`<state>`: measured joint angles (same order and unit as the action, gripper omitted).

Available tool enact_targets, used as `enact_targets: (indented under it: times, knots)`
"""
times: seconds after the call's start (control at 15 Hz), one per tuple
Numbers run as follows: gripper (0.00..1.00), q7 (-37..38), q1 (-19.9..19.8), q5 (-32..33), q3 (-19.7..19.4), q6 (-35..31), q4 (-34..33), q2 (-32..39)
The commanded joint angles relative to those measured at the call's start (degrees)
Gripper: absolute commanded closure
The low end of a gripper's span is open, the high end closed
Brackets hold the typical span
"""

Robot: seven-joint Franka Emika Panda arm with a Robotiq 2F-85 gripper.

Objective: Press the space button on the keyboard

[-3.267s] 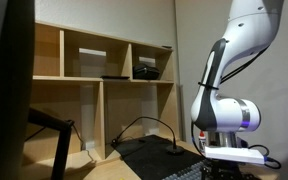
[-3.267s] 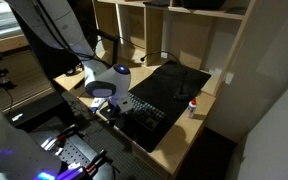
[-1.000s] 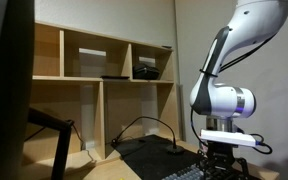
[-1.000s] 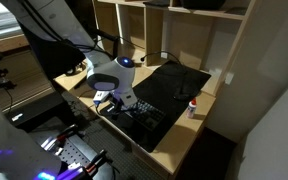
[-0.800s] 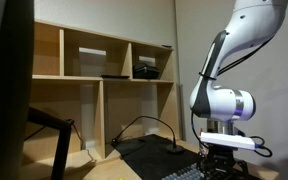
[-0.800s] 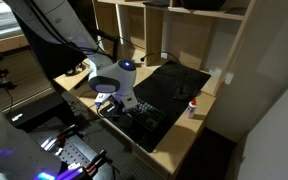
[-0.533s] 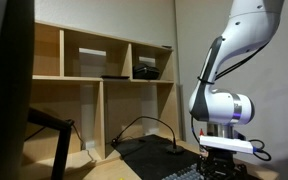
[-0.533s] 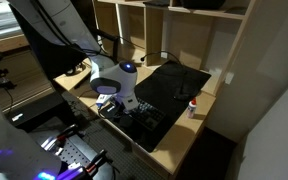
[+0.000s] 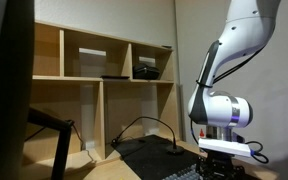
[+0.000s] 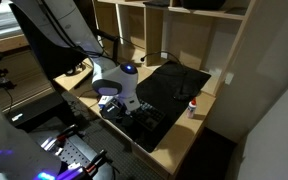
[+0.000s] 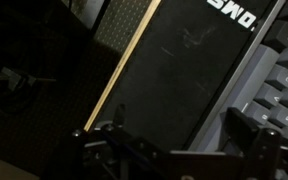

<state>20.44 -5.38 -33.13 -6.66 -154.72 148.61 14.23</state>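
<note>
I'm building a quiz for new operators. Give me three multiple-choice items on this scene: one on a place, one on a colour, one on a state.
1. Where is the black pad? A on a shelf; B on the desk beside the keyboard; C on the floor.
2. The small bottle shows white and: A red; B blue; C green.
3. That bottle is: A lying flat; B stacked on the keyboard; C standing upright on the desk.
Answers: 1B, it adjoins the keyboard on the desk; 2A, a red part shows; 3C, it stands near the pad's edge.
</note>
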Motion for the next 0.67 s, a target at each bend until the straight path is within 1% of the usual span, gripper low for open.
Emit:
enact_targets:
  times: [0.0,0.33,0.6]
  knots:
    - [0.00,-2.33,-1.52,-1.77,1.41,-1.88,-0.83,1.79]
    - [0.00,-4.17,-2.22,-3.97,2.11,-1.79,-0.84,1.28]
    - [0.00,-6.16,-1.66,-7.12,1.93,-1.87,-1.10,2.37]
